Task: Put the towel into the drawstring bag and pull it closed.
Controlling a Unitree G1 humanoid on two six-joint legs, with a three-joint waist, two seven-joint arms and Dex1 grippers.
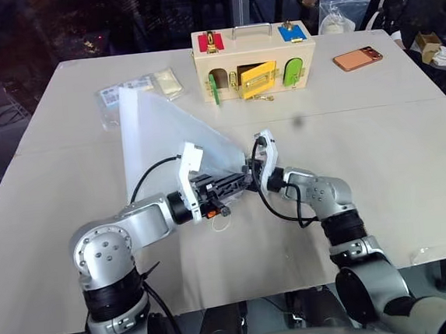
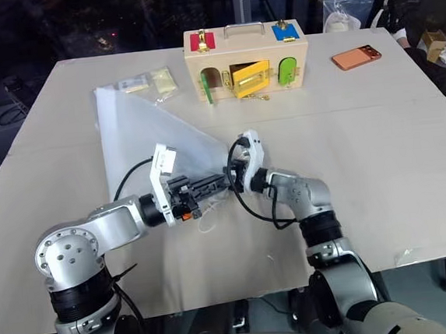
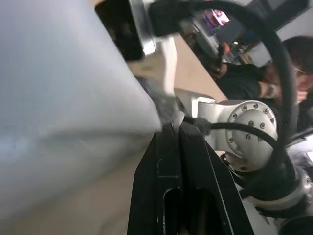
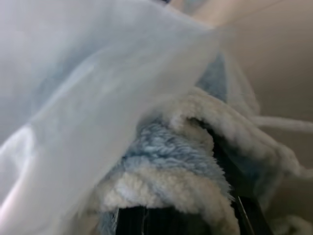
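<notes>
- Bag [image 1: 157,130] at frame centre, stretched taut from upper left of the table [image 1: 410,158] down to both grippers.
- Left gripper [image 1: 240,183] clenched on the bag's mouth corner.
- Right gripper [image 1: 256,172] clamps the towel [image 4: 166,161], fluffy blue-white, at the mouth, part under the fabric.
- Bag's long axis runs up-left from the jaws; towel should go that way; right arm nearer.

Honestly nothing here is legible. The wooden lock box [image 1: 254,61] at the far side of the bench [image 1: 408,143] has coloured doors and latches but no lettering I can make out. The small packets [image 1: 139,87] just left of that box look like they carry print, way too tiny to read. The orange phone [image 1: 357,58] to its right shows no logo either.
</notes>
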